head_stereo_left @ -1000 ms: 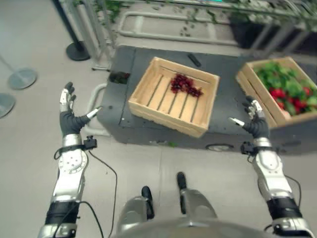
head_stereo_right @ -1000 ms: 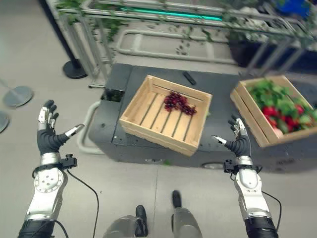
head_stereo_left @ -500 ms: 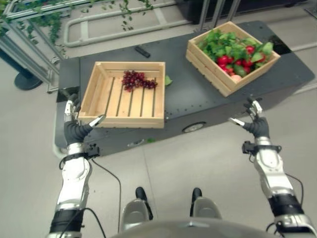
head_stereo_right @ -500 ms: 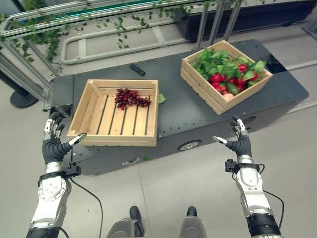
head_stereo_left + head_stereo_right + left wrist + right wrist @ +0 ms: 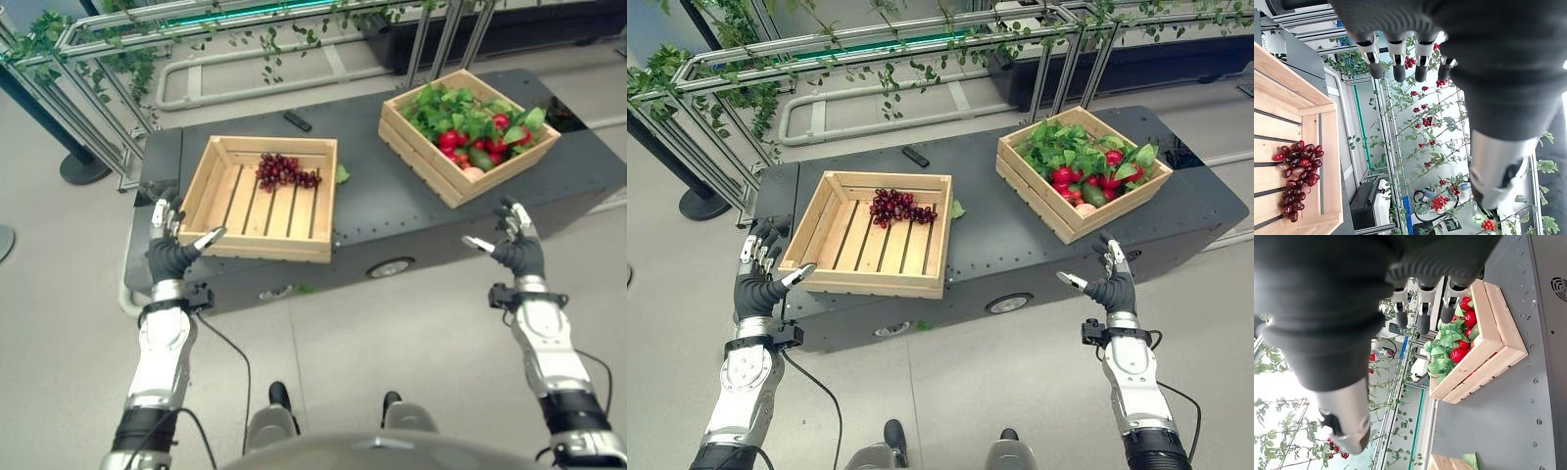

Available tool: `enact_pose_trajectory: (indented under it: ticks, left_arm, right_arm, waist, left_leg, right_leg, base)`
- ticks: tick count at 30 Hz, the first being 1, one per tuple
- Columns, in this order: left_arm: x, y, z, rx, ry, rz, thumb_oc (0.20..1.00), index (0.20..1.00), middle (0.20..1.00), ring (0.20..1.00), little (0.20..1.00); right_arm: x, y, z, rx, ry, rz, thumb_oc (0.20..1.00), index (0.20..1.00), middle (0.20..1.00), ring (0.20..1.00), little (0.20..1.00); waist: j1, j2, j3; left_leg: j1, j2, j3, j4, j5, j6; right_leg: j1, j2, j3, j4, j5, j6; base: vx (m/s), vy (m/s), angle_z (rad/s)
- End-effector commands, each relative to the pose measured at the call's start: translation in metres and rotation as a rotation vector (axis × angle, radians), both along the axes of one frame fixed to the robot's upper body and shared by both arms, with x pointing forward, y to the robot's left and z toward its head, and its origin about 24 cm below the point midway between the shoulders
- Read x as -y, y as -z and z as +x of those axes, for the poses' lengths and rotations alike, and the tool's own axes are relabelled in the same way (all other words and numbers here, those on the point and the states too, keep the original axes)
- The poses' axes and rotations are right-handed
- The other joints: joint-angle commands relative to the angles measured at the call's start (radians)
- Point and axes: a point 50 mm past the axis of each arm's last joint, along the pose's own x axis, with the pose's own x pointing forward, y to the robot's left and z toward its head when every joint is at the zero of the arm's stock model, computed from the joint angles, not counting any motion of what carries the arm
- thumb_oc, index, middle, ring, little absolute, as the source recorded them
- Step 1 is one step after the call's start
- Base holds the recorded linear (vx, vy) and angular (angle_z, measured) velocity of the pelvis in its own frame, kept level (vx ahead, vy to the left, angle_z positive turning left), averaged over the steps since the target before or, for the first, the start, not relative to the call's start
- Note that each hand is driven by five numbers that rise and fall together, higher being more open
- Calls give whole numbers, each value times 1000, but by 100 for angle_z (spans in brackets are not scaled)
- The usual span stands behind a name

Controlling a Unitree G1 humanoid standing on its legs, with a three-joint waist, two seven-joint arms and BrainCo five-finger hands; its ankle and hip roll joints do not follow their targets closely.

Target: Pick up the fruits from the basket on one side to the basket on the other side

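Observation:
Two wooden crates sit on a dark grey platform (image 5: 387, 211). The left crate (image 5: 221, 180) holds one bunch of dark red grapes (image 5: 285, 171), which also shows as grapes (image 5: 1297, 175). The right crate (image 5: 428, 156) is piled with red fruits (image 5: 452, 140) and green leaves, seen again as the crate (image 5: 1484, 357). My left hand (image 5: 168, 254) hovers open just off the left crate's near left corner, holding nothing. My right hand (image 5: 516, 251) hangs open in front of the platform, below the right crate, also holding nothing.
A small black remote-like object (image 5: 298, 121) lies on the platform behind the left crate, and a green leaf (image 5: 341, 174) lies beside that crate. Metal railings with vines (image 5: 245, 29) run behind the platform. A black stanchion base (image 5: 82, 167) stands at the left.
The camera view has shifted, so the platform and crates sit a little further right and lower. Both hands stay open and raised as before, holding nothing.

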Motion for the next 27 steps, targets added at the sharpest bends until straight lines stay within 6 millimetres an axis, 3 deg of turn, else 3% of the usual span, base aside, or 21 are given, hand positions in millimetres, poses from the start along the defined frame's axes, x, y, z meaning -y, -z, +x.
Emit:
enact_pose_trajectory:
  ticks: [1, 6, 14, 15, 16, 19, 20, 21, 22, 25, 27]
  left_arm:
    - [-4, -16, 5, 87, 11, 43, 1000, 1000, 1000, 1000, 1000]
    - [-2, -9, 4, 44, 24, 54, 1000, 1000, 1000, 1000, 1000]
    - [-8, 16, 2, -80, 5, 72, 1000, 1000, 1000, 1000, 1000]
    - [-8, 33, 2, -165, 12, 88, 1000, 1000, 1000, 1000, 1000]
    - [-8, 33, 2, -164, 12, 88, 1000, 1000, 1000, 1000, 1000]
    - [-9, 74, 3, -373, 2, 142, 1000, 1000, 1000, 1000, 1000]
    - [-9, 74, 3, -371, 1, 143, 1000, 1000, 1000, 1000, 1000]
    - [-9, 90, 2, -460, -1, 166, 1000, 1000, 1000, 1000, 1000]
    - [-9, 90, 3, -459, -1, 166, 1000, 1000, 1000, 1000, 1000]
    - [-8, 116, -8, -585, -12, 129, 1000, 1000, 1000, 1000, 1000]
    - [-8, 116, -8, -585, -12, 129, 1000, 1000, 1000, 1000, 1000]
  right_arm:
    - [-3, -28, 8, 158, -24, -1, 1000, 1000, 1000, 1000, 1000]
    - [0, -21, 3, 136, 0, 8, 1000, 1000, 1000, 1000, 1000]
    - [-5, -5, 5, 66, -10, 32, 1000, 1000, 1000, 1000, 1000]
    - [-4, 10, 3, -13, -4, 2, 1000, 1000, 1000, 1000, 1000]
    - [-4, 10, 4, -13, -4, 2, 1000, 1000, 1000, 1000, 1000]
    - [-3, 40, 2, -146, 23, 17, 1000, 1000, 1000, 1000, 1000]
    - [-3, 40, 2, -145, 23, 17, 1000, 1000, 1000, 1000, 1000]
    - [-5, 53, 2, -196, 34, 35, 1000, 1000, 1000, 1000, 1000]
    - [-5, 53, 3, -196, 34, 35, 1000, 1000, 1000, 1000, 1000]
    - [-7, 74, -1, -298, 52, 33, 1000, 1000, 1000, 1000, 1000]
    - [-7, 74, -1, -298, 52, 33, 1000, 1000, 1000, 1000, 1000]
  waist:
    - [1, -44, 5]
    - [-17, -38, -14]
    - [-16, -46, -17]
    - [-18, -45, -19]
    - [-18, -45, -19]
    - [-24, -45, -21]
    - [-24, -45, -20]
    - [-25, -44, -21]
    - [-25, -44, -20]
    - [-24, -45, -28]
    - [-24, -45, -28]
  left_leg:
    - [-17, -27, -96, 65, -77, -2]
    - [0, -9, -71, 10, -47, 0]
    - [27, -14, -30, -2, -53, 7]
    - [31, -16, -28, -7, -53, 9]
    - [31, -17, -28, -7, -53, 9]
    - [38, -22, -23, -11, -54, 11]
    - [38, -22, -23, -11, -54, 11]
    - [40, -25, -24, -11, -54, 12]
    - [40, -25, -24, -11, -54, 12]
    - [48, -27, -22, -13, -58, 14]
    - [48, -27, -22, -13, -58, 14]
  right_leg:
    - [-55, 18, 30, 5, 25, -5]
    - [-45, 15, -13, 1, 22, -1]
    - [-43, 3, -4, -1, 33, 11]
    - [-42, -2, -5, 1, 34, 14]
    - [-42, -2, -5, 1, 34, 14]
    - [-38, -11, -10, 8, 35, 21]
    - [-38, -11, -10, 8, 35, 21]
    - [-34, -13, -13, 9, 35, 22]
    - [-34, -13, -13, 9, 35, 22]
    - [-22, -18, -16, 5, 35, 25]
    - [-22, -18, -16, 5, 35, 25]
  base:
    - [-4, -18, -8]
    - [-7, 9, 13]
    - [-12, 37, 3]
    - [-2, 25, -5]
    - [-5, 37, -6]
    - [-9, 32, -5]
    - [-7, 34, 1]
    - [0, 0, 0]
    - [0, 0, 0]
    - [24, 16, 1]
    - [0, 0, 0]
